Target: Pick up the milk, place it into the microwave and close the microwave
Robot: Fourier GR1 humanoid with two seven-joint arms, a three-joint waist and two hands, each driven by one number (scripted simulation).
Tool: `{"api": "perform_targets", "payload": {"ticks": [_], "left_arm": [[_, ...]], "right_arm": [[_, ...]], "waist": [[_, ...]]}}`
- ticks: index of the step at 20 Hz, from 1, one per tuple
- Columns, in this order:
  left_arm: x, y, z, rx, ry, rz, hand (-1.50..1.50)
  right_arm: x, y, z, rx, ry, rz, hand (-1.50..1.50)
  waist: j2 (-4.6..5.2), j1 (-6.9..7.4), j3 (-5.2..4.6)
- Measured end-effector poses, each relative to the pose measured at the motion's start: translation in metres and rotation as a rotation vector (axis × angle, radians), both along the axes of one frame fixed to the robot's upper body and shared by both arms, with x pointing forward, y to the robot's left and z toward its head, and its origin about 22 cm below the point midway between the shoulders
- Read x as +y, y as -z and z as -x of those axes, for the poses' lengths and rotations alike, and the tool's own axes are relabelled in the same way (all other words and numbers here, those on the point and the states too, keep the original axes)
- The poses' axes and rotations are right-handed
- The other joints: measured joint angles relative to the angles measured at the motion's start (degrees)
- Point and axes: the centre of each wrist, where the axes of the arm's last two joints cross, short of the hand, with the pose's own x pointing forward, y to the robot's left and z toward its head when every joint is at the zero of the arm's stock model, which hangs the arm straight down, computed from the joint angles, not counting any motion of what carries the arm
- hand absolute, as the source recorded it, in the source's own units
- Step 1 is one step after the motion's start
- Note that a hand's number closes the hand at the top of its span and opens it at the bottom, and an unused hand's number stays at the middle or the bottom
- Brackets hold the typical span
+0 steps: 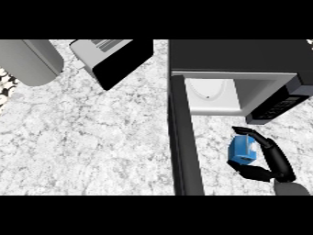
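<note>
In front of the microwave's open cavity, you have the milk, a small blue carton, standing on the counter between the open fingers of your right hand. The fingers curl over its far side and the thumb comes in from below, but the hand is still open around the carton and hides part of it. The carton sits just short of the cavity's mouth, not yet inside.

The microwave fills the upper right of your view: a black body, a pale interior, and a dark control panel at the right of the opening. Its door stands swung wide, seen edge-on as a long dark bar running down toward you, just left of the milk and the hand.

Your left hand does not show anywhere.

Farther left on the marbled counter, well apart from the milk, you see a toaster with a black side, and a grey rounded object at the top left corner.
</note>
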Motion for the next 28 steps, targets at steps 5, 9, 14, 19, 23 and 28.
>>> {"api": "perform_targets", "payload": {"ticks": [5, 9, 14, 19, 23, 28], "left_arm": [[-0.001, 0.004, 0.003, 0.009, 0.0, 0.006, -1.5], [0.002, 0.005, 0.006, 0.019, 0.002, 0.004, -1.5], [0.003, 0.01, 0.01, 0.026, 0.004, 0.004, -1.5], [0.004, 0.012, 0.008, 0.017, 0.016, 0.015, -1.5], [0.006, 0.012, 0.008, 0.019, 0.024, 0.02, -1.5], [0.01, 0.011, 0.007, 0.016, 0.022, 0.024, -1.5]], "right_arm": [[-0.005, 0.015, -0.003, -0.03, 0.025, 0.086, 1.5], [-0.007, 0.023, -0.008, -0.05, 0.025, 0.169, 1.5], [-0.008, 0.028, -0.02, -0.045, 0.028, 0.214, 1.5], [-0.013, 0.033, -0.025, -0.046, 0.097, 0.228, 1.5], [-0.013, 0.033, -0.033, -0.055, 0.142, 0.19, 1.5], [-0.01, 0.033, -0.037, -0.07, 0.132, 0.144, 1.5]], "waist": [[0.05, 0.23, 0.01], [0.01, 0.4, -0.08], [-0.01, 0.66, -0.13], [0.13, 0.93, -0.12], [0.28, 1.19, -0.04], [0.3, 0.87, 0.03]]}}
